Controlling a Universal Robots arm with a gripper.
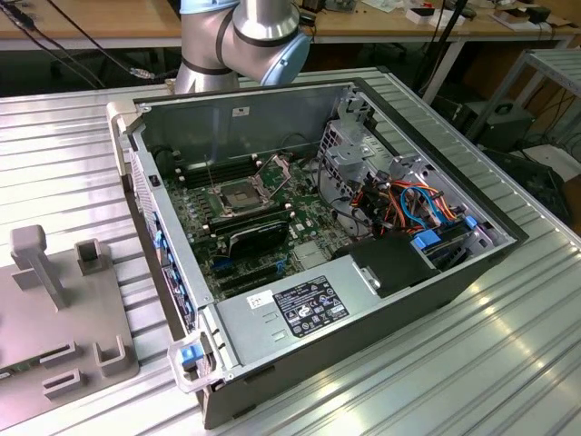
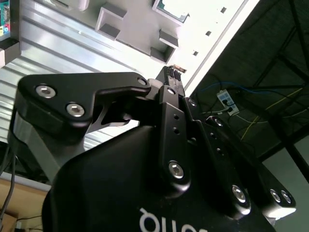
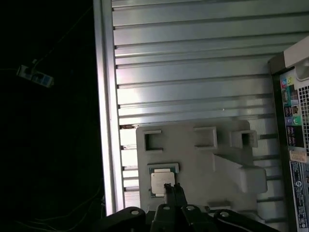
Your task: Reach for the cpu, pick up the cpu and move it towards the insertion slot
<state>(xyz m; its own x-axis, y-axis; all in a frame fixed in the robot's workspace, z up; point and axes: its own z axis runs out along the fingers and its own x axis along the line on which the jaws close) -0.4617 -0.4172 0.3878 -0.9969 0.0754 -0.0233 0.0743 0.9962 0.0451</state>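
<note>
The cpu (image 3: 161, 182), a small pale square chip, lies flat in a green-rimmed recess of a grey fixture plate (image 3: 203, 159) in the first wrist view. My gripper (image 3: 172, 186) hangs well above the plate with its two thin fingertips pressed together and nothing between them; their tips overlap the chip's edge in that picture. In the second wrist view the gripper (image 2: 170, 72) looks shut too, above the same plate (image 2: 130, 24). The insertion slot (image 1: 238, 194), a square silver-framed socket, sits on the motherboard inside the open computer case (image 1: 363, 309).
The grey fixture plate (image 1: 54, 318) with raised blocks and an upright post lies on the ribbed metal table at the exterior view's left, beside the case. My arm (image 1: 241, 36) rises behind the case. Cables and a drive cage (image 1: 363, 154) fill the case's right half.
</note>
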